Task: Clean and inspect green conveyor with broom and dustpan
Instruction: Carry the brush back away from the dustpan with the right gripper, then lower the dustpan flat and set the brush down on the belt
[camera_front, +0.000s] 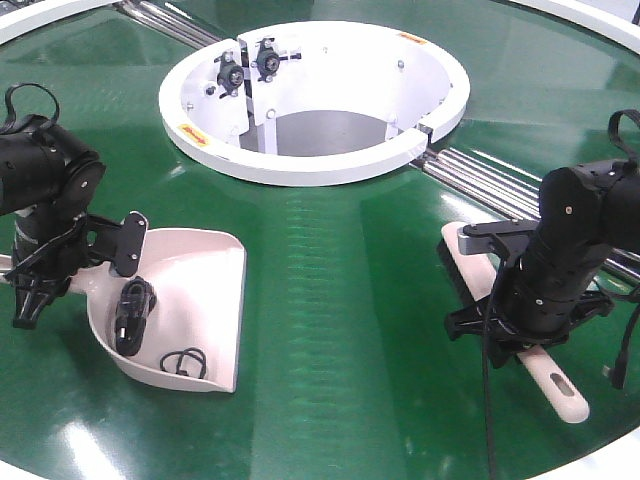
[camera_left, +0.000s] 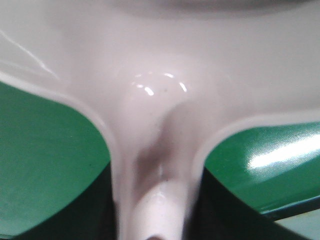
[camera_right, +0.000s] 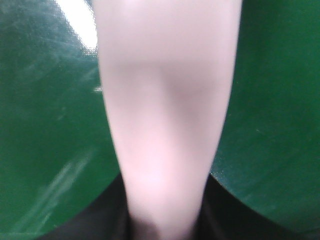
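The robot's black left arm (camera_front: 45, 175) reaches in from the left edge with its wrist angled downward. Its jaws point down and are closed around the long straight handle of the pale pink plastic scoop dustpan (camera_front: 200, 290). The black right arm (camera_front: 585, 215) comes in from the right edge with its wrist turned steeply down, its jaws gripping the slim pale pink plastic broom (camera_front: 555, 385) partway along its length. In each wrist view the dark jaws appear only as blurred shapes on either side of the pink handle, at the bottom edge.
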